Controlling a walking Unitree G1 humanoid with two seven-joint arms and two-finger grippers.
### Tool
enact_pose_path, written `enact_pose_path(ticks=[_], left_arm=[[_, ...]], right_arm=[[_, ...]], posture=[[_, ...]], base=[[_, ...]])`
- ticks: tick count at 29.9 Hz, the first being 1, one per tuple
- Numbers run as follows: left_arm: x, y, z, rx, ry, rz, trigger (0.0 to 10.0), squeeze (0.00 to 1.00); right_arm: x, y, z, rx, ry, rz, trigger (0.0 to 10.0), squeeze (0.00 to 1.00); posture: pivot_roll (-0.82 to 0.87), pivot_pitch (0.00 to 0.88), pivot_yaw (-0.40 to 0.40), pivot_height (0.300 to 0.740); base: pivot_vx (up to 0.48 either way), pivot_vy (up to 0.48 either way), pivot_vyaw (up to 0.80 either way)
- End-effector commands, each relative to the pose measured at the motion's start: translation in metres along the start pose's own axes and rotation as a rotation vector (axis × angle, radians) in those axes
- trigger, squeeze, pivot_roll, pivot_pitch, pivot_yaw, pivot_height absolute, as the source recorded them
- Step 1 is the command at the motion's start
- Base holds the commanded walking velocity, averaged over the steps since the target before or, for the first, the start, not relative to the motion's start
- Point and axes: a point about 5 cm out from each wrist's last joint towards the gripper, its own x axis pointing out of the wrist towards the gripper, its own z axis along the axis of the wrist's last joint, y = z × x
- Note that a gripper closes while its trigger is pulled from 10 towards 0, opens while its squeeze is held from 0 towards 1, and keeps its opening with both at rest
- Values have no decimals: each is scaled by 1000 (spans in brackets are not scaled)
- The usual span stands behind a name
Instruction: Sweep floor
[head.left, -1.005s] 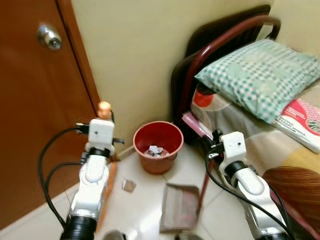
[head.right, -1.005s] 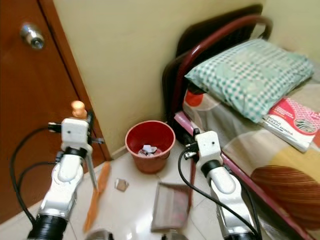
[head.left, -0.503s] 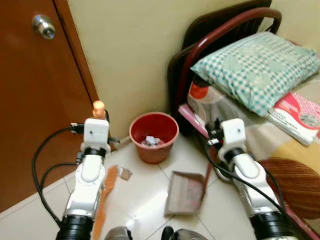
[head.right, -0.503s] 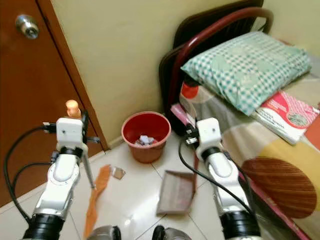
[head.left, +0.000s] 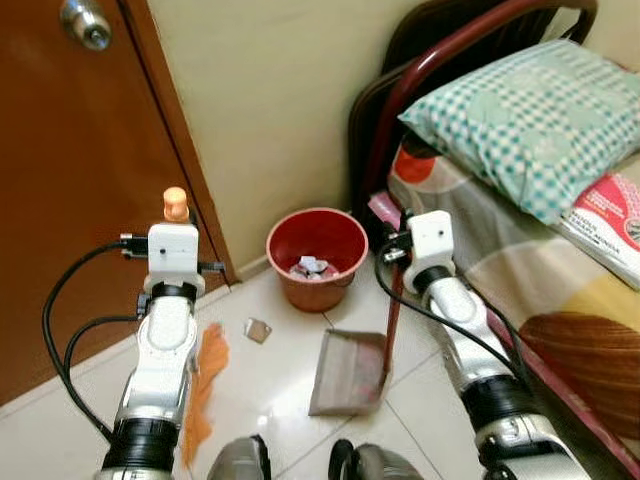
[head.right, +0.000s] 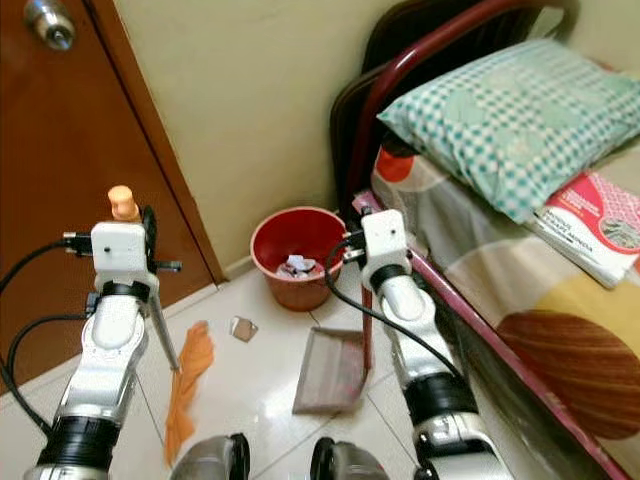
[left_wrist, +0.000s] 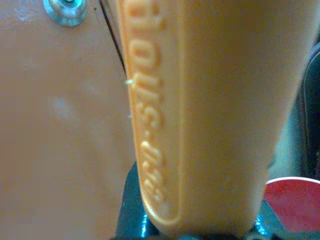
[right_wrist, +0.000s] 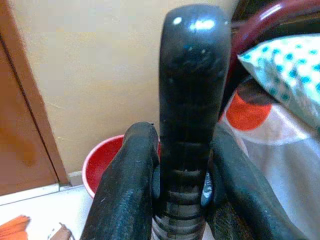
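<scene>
The left pincer (head.right: 150, 262) pinches the orange broom (head.right: 182, 385) and the right pincer (right_wrist: 180, 187) pinches the dustpan (head.left: 347, 372) handle, so (I judge) the next sweep must push the paper scrap (head.left: 258, 330) pan-wards.

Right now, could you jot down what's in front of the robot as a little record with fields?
Place: tiled floor corner between a brown door and a bed
Left end effector: shut on the orange broom, bristles on the floor
Right end effector: shut on the dark handle of the dustpan, pan resting on the floor
Red bin: by the wall, crumpled paper inside
Loose scrap: on the floor between broom and dustpan
On the bed: checked pillow, red book
</scene>
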Motion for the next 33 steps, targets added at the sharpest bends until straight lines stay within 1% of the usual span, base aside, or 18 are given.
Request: enact_pose_path(ticks=[1, 4, 6, 10, 11, 13, 14, 16, 19, 22, 25, 26, 27, 28, 29, 31, 32, 33], left_arm=[[4, -9, 5, -11, -39, -22, 10000, 0], [9, -19, 9, -17, -74, -56, 10000, 0], [16, -31, 12, -32, -117, -111, 10000, 0], [26, -39, 14, 25, -139, -102, 10000, 0], [26, -39, 14, 25, -139, -102, 10000, 0], [32, -49, 22, 27, -181, -139, 10000, 0], [32, -49, 22, 27, -181, -139, 10000, 0], [36, -53, 29, 34, -228, -139, 10000, 0], [40, -53, 32, 36, -245, -130, 10000, 0], [45, -59, 36, 28, -272, -132, 10000, 0], [44, -70, 39, 32, -304, -166, 10000, 0], [41, -81, 40, -5, -308, -227, 10000, 0], [37, -91, 39, -25, -304, -279, 10000, 0], [30, -103, 38, -56, -297, -360, 10000, 0], [30, -103, 38, -56, -297, -360, 10000, 0], [22, -115, 37, -108, -288, -442, 10000, 0], [14, -125, 33, -108, -275, -511, 10000, 0], [11, -129, 30, -121, -257, -530, 10000, 0]], right_arm=[[3, 2, 3, 6, -11, -27, 10000, 0], [6, 5, 7, -17, -38, -43, 10000, 0], [8, 8, 6, 1, -35, -89, 10000, 0], [7, 18, 7, 29, -47, -79, 10000, 0], [7, 18, 7, 29, -47, -79, 10000, 0], [2, 20, 6, 33, -53, -77, 10000, 0], [2, 20, 6, 33, -53, -77, 10000, 0], [-4, 19, 1, 34, -49, -83, 10000, 0], [-8, 17, -1, 32, -45, -88, 10000, 0], [-12, 14, -5, 38, -35, -103, 10000, 0], [-14, 15, -5, 39, -36, -102, 10000, 0], [-14, 15, -4, 41, -36, -103, 10000, 0], [-14, 16, -3, 42, -37, -103, 10000, 0], [-14, 16, -2, 44, -40, -104, 10000, 0], [-14, 16, -2, 44, -40, -104, 10000, 0], [-13, 16, 0, 48, -47, -108, 10000, 0], [-12, 16, 3, 50, -53, -112, 10000, 0], [-12, 16, 3, 50, -55, -113, 10000, 0]], posture=[[70, 239, -28, 740], [71, 245, -32, 740], [66, 251, -33, 740], [44, 256, -32, 740], [44, 256, -32, 740], [23, 259, -32, 740], [23, 259, -32, 740], [10, 262, -31, 740], [-1, 265, -29, 740], [-5, 266, -28, 740], [-8, 267, -29, 740], [-11, 267, -29, 740], [-15, 267, -30, 740], [-15, 267, -30, 740], [-15, 267, -30, 740], [-17, 267, -30, 740], [-17, 267, -30, 740], [-17, 267, -30, 740]], base=[[0, 0, 0], [0, 0, 0], [0, 0, 0], [0, 0, 0], [0, 0, 0], [0, 0, 0], [0, 0, 0], [0, 0, 0], [0, 0, 0], [0, 0, 0], [0, 0, 0], [0, 0, 0], [0, 0, 0], [0, 0, 0], [0, 0, 0], [0, 0, 0], [0, 0, 0], [0, 0, 0]])
